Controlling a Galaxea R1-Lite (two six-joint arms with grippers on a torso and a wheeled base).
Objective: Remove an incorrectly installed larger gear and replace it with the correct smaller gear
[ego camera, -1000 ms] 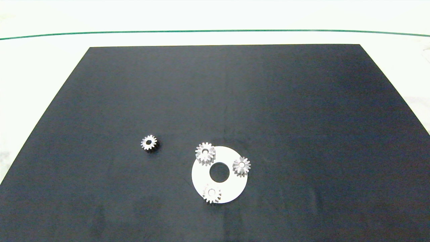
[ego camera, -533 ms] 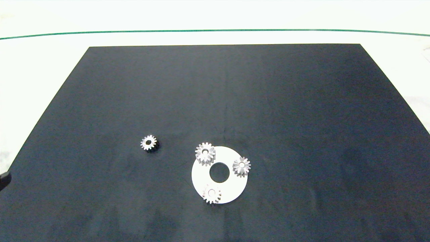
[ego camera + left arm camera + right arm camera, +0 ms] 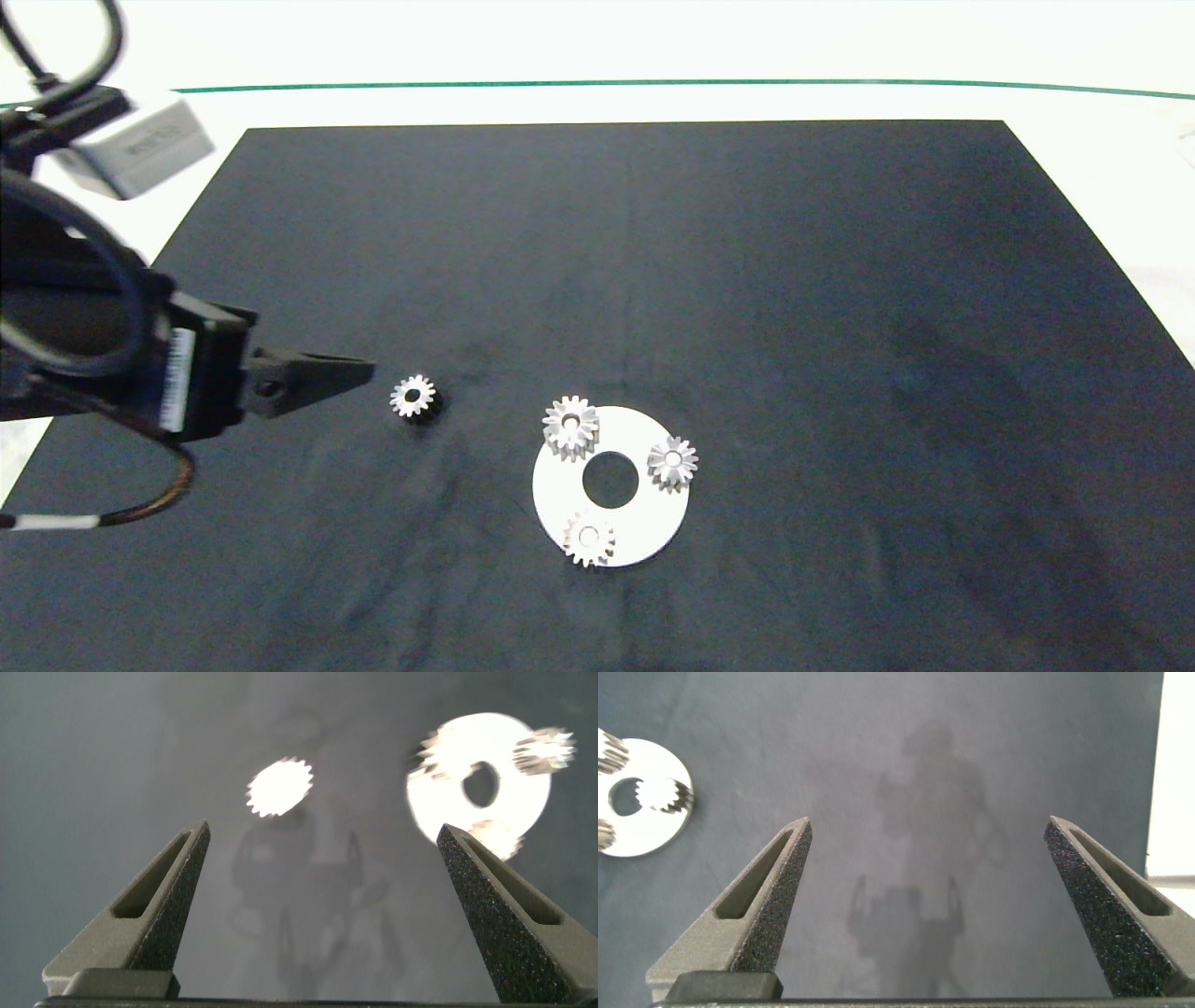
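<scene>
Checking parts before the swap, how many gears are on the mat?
4: one loose gear beside the left gripper, three on the white disc: far-left, right, near.

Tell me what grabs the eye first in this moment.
The white disc near the black mat's front centre, carrying three silver gears, the larger gear at its far-left edge. The smaller gear lies alone to its left, with the open left gripper beside it.

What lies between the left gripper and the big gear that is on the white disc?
In the head view, the smaller gear lies on the black mat between the open left gripper and the larger gear on the white disc.
</scene>
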